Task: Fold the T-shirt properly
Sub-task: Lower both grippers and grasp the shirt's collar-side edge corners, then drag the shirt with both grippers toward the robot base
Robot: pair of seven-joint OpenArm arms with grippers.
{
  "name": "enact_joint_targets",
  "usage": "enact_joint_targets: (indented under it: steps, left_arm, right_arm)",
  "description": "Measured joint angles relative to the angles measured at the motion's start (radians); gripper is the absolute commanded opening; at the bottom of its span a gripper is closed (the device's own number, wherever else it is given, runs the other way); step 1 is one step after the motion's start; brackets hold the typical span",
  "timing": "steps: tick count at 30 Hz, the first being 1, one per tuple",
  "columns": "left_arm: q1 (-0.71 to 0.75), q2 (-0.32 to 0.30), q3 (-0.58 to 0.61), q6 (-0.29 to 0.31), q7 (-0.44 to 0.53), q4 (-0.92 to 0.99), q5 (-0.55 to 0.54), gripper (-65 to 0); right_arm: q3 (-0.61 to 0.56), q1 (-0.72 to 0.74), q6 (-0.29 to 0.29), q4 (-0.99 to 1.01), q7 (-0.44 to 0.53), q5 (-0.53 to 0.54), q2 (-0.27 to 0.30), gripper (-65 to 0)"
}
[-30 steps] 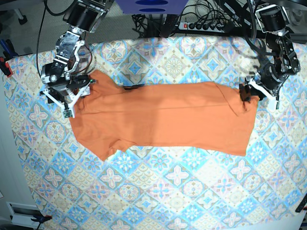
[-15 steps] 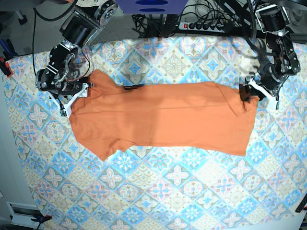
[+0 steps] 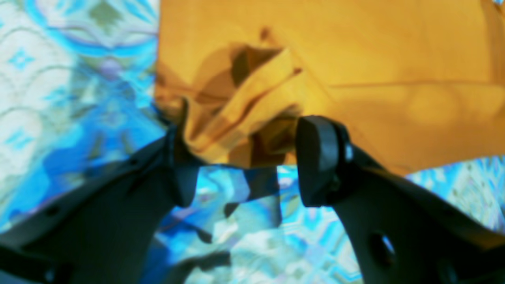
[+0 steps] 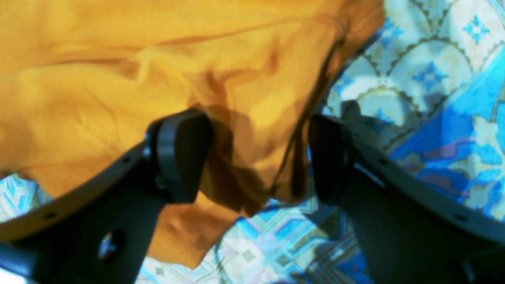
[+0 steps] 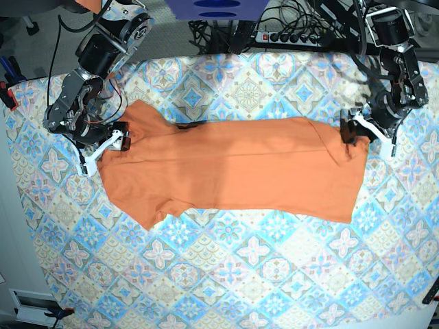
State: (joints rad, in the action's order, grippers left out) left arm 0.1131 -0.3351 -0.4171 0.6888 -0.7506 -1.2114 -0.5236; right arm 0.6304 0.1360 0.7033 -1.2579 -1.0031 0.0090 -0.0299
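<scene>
The orange T-shirt (image 5: 233, 171) lies flat and lengthwise across the patterned cloth, sleeves toward the left of the base view. My left gripper (image 5: 351, 131) sits at its right end. In the left wrist view the left gripper (image 3: 248, 157) stands open with a bunched fold of the T-shirt (image 3: 244, 114) between its fingertips. My right gripper (image 5: 113, 144) is at the shirt's upper left edge. In the right wrist view the right gripper (image 4: 256, 157) is wide open and straddles a hanging edge of the T-shirt (image 4: 252, 130).
A blue, pink and cream tile-patterned cloth (image 5: 240, 274) covers the whole table. A power strip with cables (image 5: 295, 35) lies just beyond the back edge. The table's left edge (image 5: 10, 178) runs close to my right arm.
My right gripper has swung down and turned onto the shirt's upper left edge. The left gripper and the shirt have stayed put.
</scene>
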Motion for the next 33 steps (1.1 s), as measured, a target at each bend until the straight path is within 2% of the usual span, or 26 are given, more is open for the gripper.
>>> enact_joint_targets:
  steps: [3,6,11,15,20,23,25,27,33]
  left_arm:
    - [-0.01,0.005,0.038,0.003,0.0,0.001,0.0,-29.5]
    - [-0.035,0.0,0.075,0.004,0.015,0.034,-0.001,-34.6]
    - [-0.088,-0.019,0.136,0.001,0.014,0.105,-0.004,-39.7]
    - [-0.088,-0.023,0.137,0.008,0.041,0.136,-0.023,-41.1]
    - [-0.094,-0.034,0.137,0.008,0.051,0.163,0.005,-51.3]
    - [-0.094,-0.029,0.136,0.008,0.063,0.161,0.065,-55.6]
    - [-0.094,-0.019,0.134,0.007,0.065,0.158,0.085,-57.8]
    - [-0.092,-0.019,0.132,0.008,0.076,0.158,0.101,-58.4]
    - [-0.029,-0.017,0.132,0.0,0.137,0.144,0.075,-58.4]
  right_arm:
    - [0.0,0.001,0.0,0.001,0.001,0.0,0.0,-24.1]
    - [-0.01,-0.001,-0.001,0.001,0.005,0.0,0.001,-24.2]
    - [-0.107,-0.001,-0.018,0.002,0.009,-0.009,0.008,-25.6]
    - [-0.116,-0.003,-0.018,0.003,0.014,-0.008,0.002,-39.4]
    - [-0.12,-0.003,-0.016,0.005,-0.013,-0.004,0.002,-57.6]
    - [-0.148,-0.006,-0.053,0.005,-0.019,-0.001,0.004,-65.0]
    - [-0.169,-0.019,-0.086,-0.002,-0.021,0.0,0.005,-65.0]
    - [-0.179,-0.038,-0.094,-0.012,-0.006,0.0,0.002,-65.0]
    - [-0.185,-0.09,-0.087,-0.026,0.035,0.043,0.019,-65.0]
